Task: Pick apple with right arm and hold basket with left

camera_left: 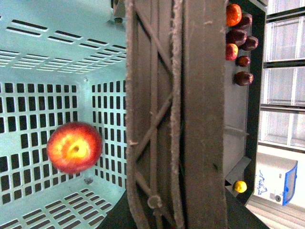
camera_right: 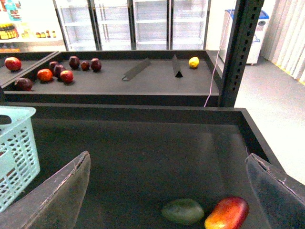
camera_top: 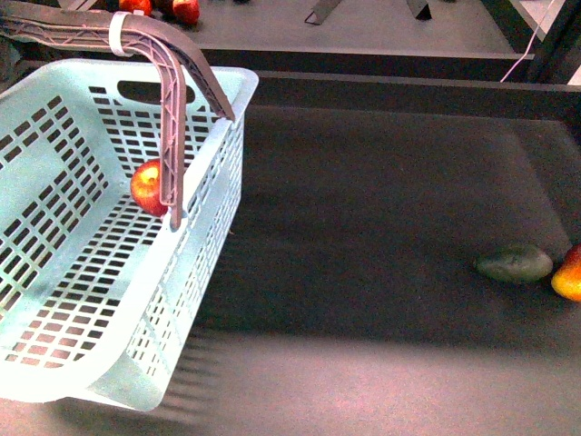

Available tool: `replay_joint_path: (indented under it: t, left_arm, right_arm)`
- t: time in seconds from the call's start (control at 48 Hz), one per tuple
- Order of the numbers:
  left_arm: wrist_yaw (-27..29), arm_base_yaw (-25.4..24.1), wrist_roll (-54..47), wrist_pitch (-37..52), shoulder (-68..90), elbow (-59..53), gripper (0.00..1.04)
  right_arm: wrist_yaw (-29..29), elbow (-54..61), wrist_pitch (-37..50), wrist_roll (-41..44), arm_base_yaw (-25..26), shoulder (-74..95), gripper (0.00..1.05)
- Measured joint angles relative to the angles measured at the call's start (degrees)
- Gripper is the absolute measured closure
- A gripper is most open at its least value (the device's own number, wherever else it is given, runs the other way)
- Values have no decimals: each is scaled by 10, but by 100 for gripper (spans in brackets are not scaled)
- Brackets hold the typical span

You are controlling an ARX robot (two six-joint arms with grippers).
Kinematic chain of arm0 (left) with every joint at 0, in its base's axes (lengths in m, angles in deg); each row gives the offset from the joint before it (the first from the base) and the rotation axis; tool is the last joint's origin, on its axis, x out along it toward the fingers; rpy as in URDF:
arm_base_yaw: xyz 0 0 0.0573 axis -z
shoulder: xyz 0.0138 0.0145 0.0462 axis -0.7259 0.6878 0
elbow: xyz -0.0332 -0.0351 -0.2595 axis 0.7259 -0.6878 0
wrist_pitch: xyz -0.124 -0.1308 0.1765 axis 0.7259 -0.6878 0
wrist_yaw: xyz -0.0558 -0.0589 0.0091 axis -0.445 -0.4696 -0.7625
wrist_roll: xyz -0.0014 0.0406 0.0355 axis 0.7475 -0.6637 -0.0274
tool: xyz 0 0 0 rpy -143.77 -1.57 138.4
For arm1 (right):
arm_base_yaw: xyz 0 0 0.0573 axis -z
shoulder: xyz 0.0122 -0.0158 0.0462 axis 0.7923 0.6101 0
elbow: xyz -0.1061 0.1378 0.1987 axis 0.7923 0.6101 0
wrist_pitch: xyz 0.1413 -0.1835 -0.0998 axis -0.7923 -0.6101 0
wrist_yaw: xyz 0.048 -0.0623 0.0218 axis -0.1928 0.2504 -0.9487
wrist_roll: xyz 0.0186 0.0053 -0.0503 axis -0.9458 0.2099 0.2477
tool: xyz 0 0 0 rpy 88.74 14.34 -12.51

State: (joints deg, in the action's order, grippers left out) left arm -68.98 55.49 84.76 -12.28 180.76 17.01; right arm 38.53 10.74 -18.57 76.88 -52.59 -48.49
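Note:
The aqua basket (camera_top: pixel 211 238) hangs tilted at the left of the front view, held up by its brown-grey handle (camera_top: pixel 172 118) with a white zip tie (camera_top: pixel 119 34). The red apple (camera_top: pixel 147 187) is inside it, against the far wall. In the left wrist view the handle (camera_left: pixel 190 114) fills the middle and the blurred apple (camera_left: pixel 74 147) sits over the basket floor (camera_left: pixel 43 43). My left gripper is shut on the handle; its dark fingertips show at the bottom edge of the left wrist view. My right gripper (camera_right: pixel 169 191) is open and empty above the dark tray, its fingers (camera_right: pixel 62 191) wide apart.
A dark green avocado (camera_top: pixel 514 264) and an orange-red fruit (camera_top: pixel 568 275) lie at the tray's right; both show under the right gripper (camera_right: pixel 182 211) (camera_right: pixel 227 213). A back shelf holds several red fruits (camera_right: pixel 57 71). A black post (camera_right: pixel 238 52) stands at the right.

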Motion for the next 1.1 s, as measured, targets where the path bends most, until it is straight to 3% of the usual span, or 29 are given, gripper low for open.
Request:
replay_joint_path:
  t: [0.542,1.104]
  left_arm:
    - [17,-44,33,8,20,-44,90]
    - [14,-34,10,21,-22,-130,90]
  right_arm:
    - [0,0,0,0,0,0,9]
    - [0,0,0,0,0,0,9]
